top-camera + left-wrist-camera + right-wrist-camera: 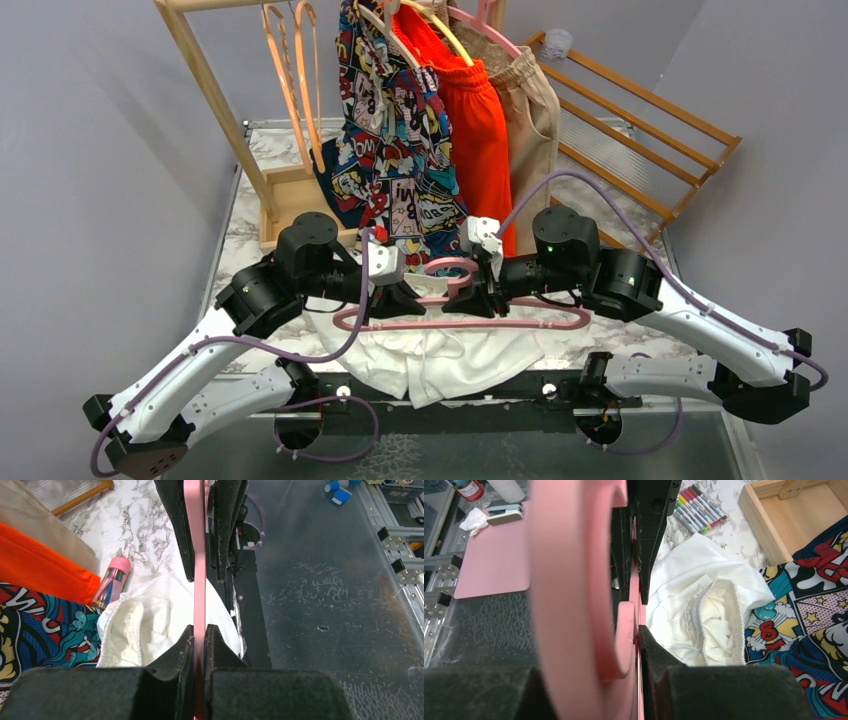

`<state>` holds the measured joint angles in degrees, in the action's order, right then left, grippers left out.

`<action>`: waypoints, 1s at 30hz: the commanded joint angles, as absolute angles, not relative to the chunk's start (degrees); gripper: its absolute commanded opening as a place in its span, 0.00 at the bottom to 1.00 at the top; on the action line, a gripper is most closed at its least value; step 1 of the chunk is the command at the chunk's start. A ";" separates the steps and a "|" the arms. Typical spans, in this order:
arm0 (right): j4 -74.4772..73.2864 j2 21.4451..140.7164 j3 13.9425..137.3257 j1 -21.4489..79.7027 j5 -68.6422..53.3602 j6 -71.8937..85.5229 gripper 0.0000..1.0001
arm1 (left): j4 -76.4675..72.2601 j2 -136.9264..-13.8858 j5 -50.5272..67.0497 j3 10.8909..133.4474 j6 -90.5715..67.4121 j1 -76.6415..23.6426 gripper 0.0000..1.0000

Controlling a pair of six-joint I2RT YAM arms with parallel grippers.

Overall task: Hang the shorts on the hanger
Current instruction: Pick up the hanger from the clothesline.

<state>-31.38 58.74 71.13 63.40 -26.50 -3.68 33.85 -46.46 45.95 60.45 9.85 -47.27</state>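
Pink hanger (462,323) over white shorts (450,362) on worktop (233,250): left jaws clamp it; right jaws straddle it, grip unclear.

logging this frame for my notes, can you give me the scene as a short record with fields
hanger: pink, held up over the table by the left arm
left gripper: fingers shut on the hanger, left of its hook
right gripper: fingers closing around the hanger, beside its hook
shorts: white, crumpled on the table below the hanger, not on it yet
behind: comic-print shorts and orange-red shorts hanging on a rack
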 commanded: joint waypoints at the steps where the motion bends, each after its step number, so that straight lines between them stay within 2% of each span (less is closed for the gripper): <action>1: -30.71 58.74 72.96 63.72 -28.37 -2.89 0.20 | 33.16 -46.61 47.79 62.65 11.39 -47.15 0.00; 6: -30.31 58.24 72.30 63.72 -27.54 -3.40 0.06 | 33.23 -46.56 47.51 62.18 11.93 -47.16 0.00; 8: -30.47 58.26 72.29 63.70 -27.71 -3.48 0.10 | 33.28 -46.47 47.51 61.95 12.08 -47.20 0.00; 11: -30.78 58.45 72.48 63.66 -27.79 -3.85 0.26 | 33.24 -46.42 47.41 61.94 12.20 -47.20 0.00; 14: -32.00 58.87 73.24 63.71 -27.62 -4.63 0.34 | 33.33 -46.41 47.45 61.88 12.53 -47.15 0.00; 21: -33.57 59.33 74.02 63.71 -27.10 -5.95 0.35 | 33.57 -46.92 48.11 61.74 13.33 -47.19 0.00; 22: -33.41 59.27 73.97 63.68 -26.74 -6.03 0.34 | 33.62 -47.00 48.28 61.70 13.51 -47.20 0.00; 24: -32.90 58.95 73.70 63.67 -26.53 -6.28 0.21 | 33.73 -47.20 48.30 61.65 13.75 -47.15 0.00; 26: -33.18 59.28 73.73 63.70 -26.69 -6.46 0.16 | 33.67 -47.40 48.39 61.70 13.92 -47.20 0.00; 28: -34.28 59.93 74.19 63.72 -26.86 -6.83 0.19 | 33.69 -47.50 48.36 61.85 14.05 -47.19 0.00; 30: -35.03 60.49 74.48 63.70 -26.87 -7.17 0.27 | 33.79 -47.59 48.36 62.04 14.23 -47.20 0.00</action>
